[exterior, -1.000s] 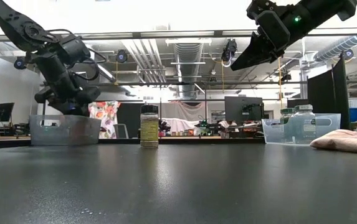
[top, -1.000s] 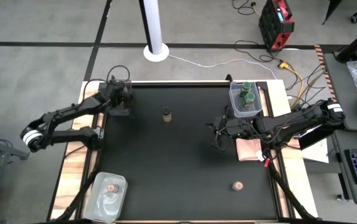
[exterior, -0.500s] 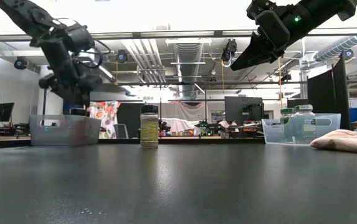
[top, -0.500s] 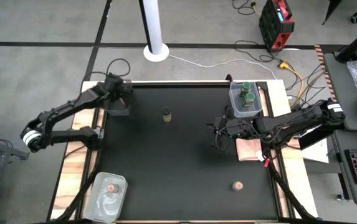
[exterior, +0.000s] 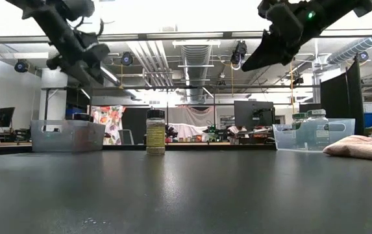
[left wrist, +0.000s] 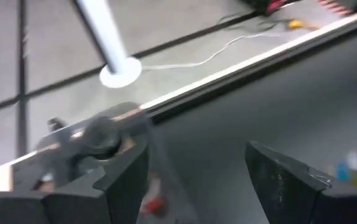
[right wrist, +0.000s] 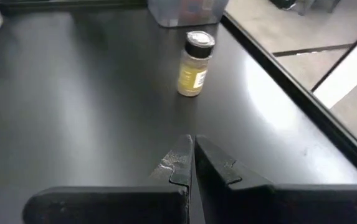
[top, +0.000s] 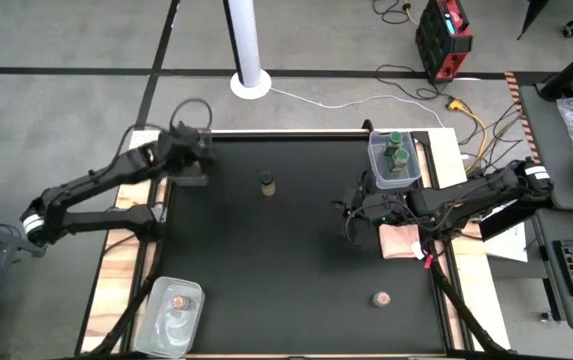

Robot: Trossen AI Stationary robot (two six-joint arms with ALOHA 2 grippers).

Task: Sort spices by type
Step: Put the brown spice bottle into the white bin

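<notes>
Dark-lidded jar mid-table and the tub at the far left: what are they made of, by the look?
Dark-lidded jar: clear glass or plastic, cannot tell which; yellowish contents show through, lid looks like glossy black plastic. Tub: translucent plastic, likely; the room shows hazily through its walls.

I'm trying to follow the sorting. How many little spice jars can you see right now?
At least 6 visible: two green-lidded jars in the far right tub, a dark-lidded jar standing mid-table, a pinkish-topped jar near the front right, another in the front left tub, at least one dark-lidded jar in the far left tub. More may be hidden.
</notes>
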